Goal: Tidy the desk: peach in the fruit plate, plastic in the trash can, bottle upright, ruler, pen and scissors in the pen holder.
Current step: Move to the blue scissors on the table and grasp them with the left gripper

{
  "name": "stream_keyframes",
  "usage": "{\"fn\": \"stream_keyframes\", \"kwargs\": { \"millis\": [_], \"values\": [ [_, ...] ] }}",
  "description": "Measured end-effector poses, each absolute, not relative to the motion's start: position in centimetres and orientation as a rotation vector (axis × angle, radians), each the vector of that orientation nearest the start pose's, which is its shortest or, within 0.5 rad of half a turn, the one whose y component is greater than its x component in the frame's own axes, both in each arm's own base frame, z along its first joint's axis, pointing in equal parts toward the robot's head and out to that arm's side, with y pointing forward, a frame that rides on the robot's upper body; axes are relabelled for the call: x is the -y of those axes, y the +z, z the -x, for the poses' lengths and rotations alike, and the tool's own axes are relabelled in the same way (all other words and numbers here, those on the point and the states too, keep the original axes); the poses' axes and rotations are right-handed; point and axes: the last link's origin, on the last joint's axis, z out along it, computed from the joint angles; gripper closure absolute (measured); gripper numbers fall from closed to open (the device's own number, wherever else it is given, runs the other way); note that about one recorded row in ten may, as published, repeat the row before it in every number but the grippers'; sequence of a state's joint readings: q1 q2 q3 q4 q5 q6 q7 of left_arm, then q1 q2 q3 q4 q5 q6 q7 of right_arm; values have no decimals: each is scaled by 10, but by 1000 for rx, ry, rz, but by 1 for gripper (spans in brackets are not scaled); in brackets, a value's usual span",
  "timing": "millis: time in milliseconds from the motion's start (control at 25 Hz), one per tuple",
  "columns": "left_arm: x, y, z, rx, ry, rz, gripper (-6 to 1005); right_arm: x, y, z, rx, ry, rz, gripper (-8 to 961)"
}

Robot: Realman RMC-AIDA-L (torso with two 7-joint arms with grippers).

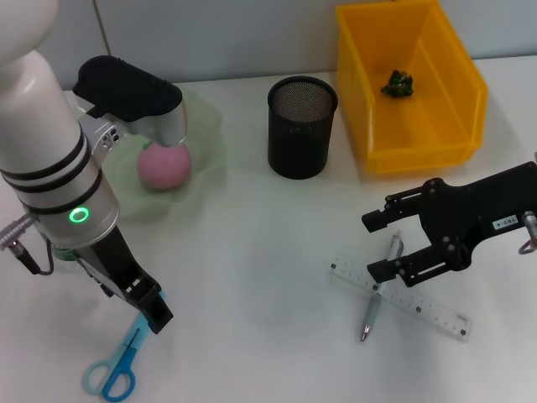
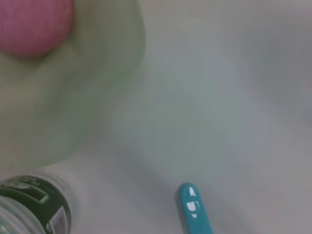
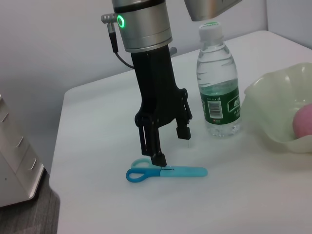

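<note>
Blue scissors (image 1: 111,371) lie flat at the front left; they also show in the right wrist view (image 3: 165,173) and the left wrist view (image 2: 194,208). My left gripper (image 1: 151,315) is open right above them (image 3: 170,146), neither finger touching the blades. The pink peach (image 1: 164,166) sits in the green fruit plate (image 1: 205,126). The bottle (image 3: 218,83) stands upright beside the plate. My right gripper (image 1: 376,246) is open over the pen (image 1: 372,300), which lies across the clear ruler (image 1: 419,304). The black mesh pen holder (image 1: 302,126) is empty. Green plastic (image 1: 398,84) lies in the yellow bin (image 1: 470,101).
The yellow bin stands at the back right, next to the pen holder. My left arm (image 1: 50,176) hides most of the bottle in the head view. The table's left edge (image 3: 56,161) runs well away from the scissors.
</note>
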State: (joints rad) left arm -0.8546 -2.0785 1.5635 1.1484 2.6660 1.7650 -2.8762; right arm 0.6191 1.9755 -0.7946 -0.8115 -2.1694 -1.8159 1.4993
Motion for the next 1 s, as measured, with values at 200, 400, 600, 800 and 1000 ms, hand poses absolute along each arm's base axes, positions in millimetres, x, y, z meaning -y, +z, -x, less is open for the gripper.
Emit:
{"fn": "stream_keyframes", "kwargs": {
  "millis": [200,400,600,800,1000],
  "values": [
    [-345,-32,153,1122,982,2487,135,-333,42,-238,-402,367,3083,192],
    [-346,-34,158,1132,971,2478,135,-336,41,-236,-384,352,3088,192],
    [-347,-37,164,1139,969,2473,135,-337,40,-234,-375,335,3095,191],
    [-350,-42,169,1134,957,2467,135,-338,40,-234,-375,333,3094,193],
    [-351,-43,170,1128,955,2467,136,-338,41,-234,-380,330,3092,193]
  ]
}}
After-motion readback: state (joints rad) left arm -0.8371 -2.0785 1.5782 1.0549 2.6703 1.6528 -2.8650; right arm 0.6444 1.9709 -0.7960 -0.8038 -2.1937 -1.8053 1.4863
